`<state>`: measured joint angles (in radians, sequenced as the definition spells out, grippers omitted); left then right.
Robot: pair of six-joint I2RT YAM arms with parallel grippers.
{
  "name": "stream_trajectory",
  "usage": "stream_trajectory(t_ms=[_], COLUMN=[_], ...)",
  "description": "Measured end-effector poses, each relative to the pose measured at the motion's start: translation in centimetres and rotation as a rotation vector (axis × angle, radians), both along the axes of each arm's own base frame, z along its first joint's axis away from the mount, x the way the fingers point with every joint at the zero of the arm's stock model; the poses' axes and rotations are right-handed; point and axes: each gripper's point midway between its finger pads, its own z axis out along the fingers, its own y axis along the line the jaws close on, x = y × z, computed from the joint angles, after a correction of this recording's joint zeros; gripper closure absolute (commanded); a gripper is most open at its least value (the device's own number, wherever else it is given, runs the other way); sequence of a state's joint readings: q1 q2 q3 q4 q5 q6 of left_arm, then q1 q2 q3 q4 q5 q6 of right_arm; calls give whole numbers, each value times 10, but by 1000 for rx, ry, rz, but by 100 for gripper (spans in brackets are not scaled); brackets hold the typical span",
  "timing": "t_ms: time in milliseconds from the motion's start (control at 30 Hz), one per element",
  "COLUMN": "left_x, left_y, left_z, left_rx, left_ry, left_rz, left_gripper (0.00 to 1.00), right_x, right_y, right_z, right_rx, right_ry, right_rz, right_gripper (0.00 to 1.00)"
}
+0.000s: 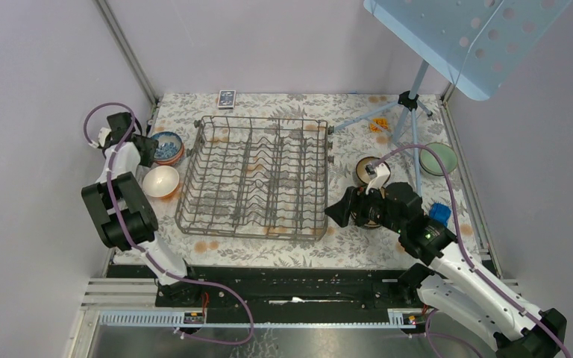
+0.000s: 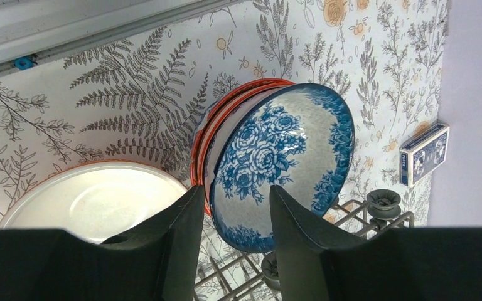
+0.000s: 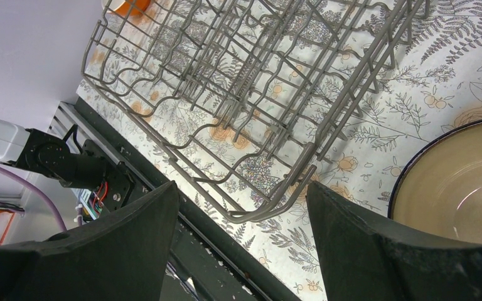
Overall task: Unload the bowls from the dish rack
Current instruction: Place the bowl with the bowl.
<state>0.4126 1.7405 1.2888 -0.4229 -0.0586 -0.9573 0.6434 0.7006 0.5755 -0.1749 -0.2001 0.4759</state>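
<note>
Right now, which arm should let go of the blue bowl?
The left. Its pincer sits open around the blue bowl, left of the rack. The right pincer is open too, but on the rack's other side, holding nothing.

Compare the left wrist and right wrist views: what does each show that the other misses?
Left wrist only: blue-and-white floral ceramic bowl nested in an orange-rimmed bowl, a plain white bowl beside them, a blue card box. Right wrist only: cream dark-rimmed bowl, the arms' black base rail. Both: grey metal wire dish rack, fern-printed tablecloth.
</note>
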Motion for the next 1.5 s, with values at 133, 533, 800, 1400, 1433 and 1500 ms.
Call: stream_trajectory(t_ms=[133,533,800,1400,1433,1500], left_x=[-2,-7,-8,-7,-7,-5], left_y=[4,13,15,9,6,-1], left_z=[8,8,1,3,7,23], left_rx=[32,83,86,70,74,88], left_ry=[-4,28,46,41,33,1], left_rz=[8,17,17,4,0,-13], left_gripper=[57,84,85,49,46,42], right_x=[-1,-1,0,-1,-1,0], right_y=[-1,-2,-2,-3,-3,-4], right_z=[0,1,-1,-1,-1,0], right_rx=[2,5,-4,-4,-4,-4], right_ry=[-3,-14,-12,-12,-13,-20], right_rz=[0,-6,-4,-4,-5,-15], right_gripper=[19,18,18,15,14,13])
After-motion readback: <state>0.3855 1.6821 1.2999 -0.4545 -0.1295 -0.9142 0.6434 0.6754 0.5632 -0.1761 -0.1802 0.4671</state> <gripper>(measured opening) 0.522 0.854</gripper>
